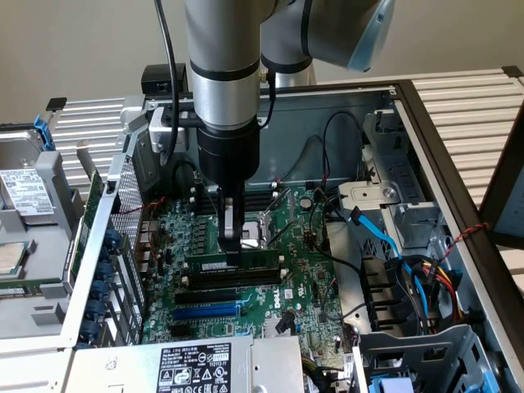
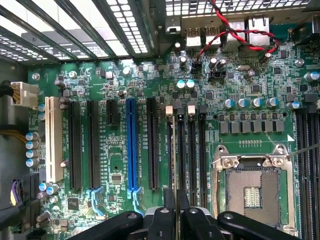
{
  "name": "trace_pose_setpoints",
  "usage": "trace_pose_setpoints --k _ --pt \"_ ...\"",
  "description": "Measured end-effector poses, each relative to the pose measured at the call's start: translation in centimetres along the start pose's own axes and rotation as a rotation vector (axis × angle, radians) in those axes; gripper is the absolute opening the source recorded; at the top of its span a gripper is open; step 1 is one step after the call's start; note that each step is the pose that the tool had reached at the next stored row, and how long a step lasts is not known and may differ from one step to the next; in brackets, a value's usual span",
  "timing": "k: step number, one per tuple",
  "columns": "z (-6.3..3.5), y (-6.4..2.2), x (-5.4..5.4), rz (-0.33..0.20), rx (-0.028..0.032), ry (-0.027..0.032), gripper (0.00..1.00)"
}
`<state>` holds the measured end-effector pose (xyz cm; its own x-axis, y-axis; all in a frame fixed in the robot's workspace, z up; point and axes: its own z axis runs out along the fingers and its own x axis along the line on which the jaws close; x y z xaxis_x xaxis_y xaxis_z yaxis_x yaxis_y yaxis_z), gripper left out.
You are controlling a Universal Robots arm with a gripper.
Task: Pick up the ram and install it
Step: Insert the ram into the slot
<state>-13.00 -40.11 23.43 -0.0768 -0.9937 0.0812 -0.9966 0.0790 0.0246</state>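
Exterior view. Seeing one gripper under one grey arm, pinched shut on the top edge of one ram. Reading the ram as upright on its long edge, running lengthwise along the slot rows, near the middle of one green motherboard, just beside one CPU socket. Cannot tell whether seated in a slot or only resting on it. Counting two black slots and one blue slot between the ram and one white-labelled power supply. Noting one flat blue cable toward the exterior view's right and one hard drive at the exterior view's left, outside the case.

Wrist view. Looking straight down past the gripper: two black fingers close together, with the thin edge of the ram clamped between them. Counting slots on the motherboard: one white, several long black, one short black, one blue. Placing the ram between the nearest long black slot and the one CPU socket. Also counting one red-and-black twisted wire pair and one row of four silver capacitors.
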Motion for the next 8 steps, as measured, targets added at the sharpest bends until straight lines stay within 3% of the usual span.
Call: trace_pose_setpoints --k 8 --pt "0.09 0.0 0.04 -0.004 0.0005 -0.0001 0.14"
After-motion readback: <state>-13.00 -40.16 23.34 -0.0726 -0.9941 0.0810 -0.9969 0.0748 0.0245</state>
